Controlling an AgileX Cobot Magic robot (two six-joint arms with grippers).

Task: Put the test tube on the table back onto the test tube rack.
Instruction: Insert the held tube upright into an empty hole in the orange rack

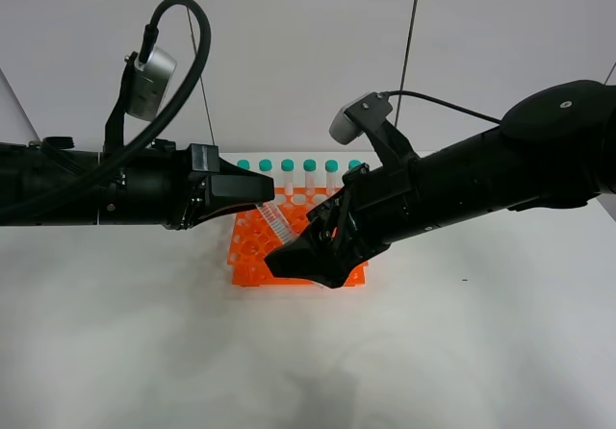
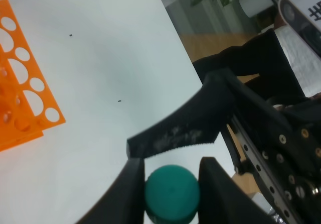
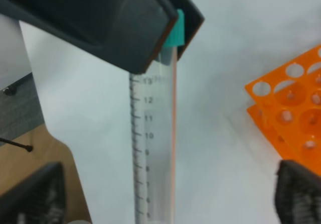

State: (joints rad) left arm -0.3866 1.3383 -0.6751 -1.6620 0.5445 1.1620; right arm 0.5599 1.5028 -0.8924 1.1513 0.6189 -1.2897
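Note:
The test tube (image 1: 276, 223) hangs slanted above the orange test tube rack (image 1: 246, 267), off the white table (image 1: 144, 352). My left gripper (image 1: 260, 201) is shut on its teal cap (image 2: 172, 191), which sits between the two fingers (image 2: 131, 194). In the right wrist view the clear graduated test tube (image 3: 153, 143) runs down from the cap (image 3: 174, 30). My right gripper (image 3: 165, 194) is open, its fingers (image 3: 35, 194) wide apart on either side of the tube and not touching it. In the high view the right gripper (image 1: 306, 254) sits just below the tube, over the rack's front.
Several teal-capped tubes (image 1: 310, 167) stand in the rack's back row. The rack (image 2: 20, 98) has many free holes. The table's edge (image 2: 175, 38) runs close behind the right arm, and white tabletop lies in front of the rack.

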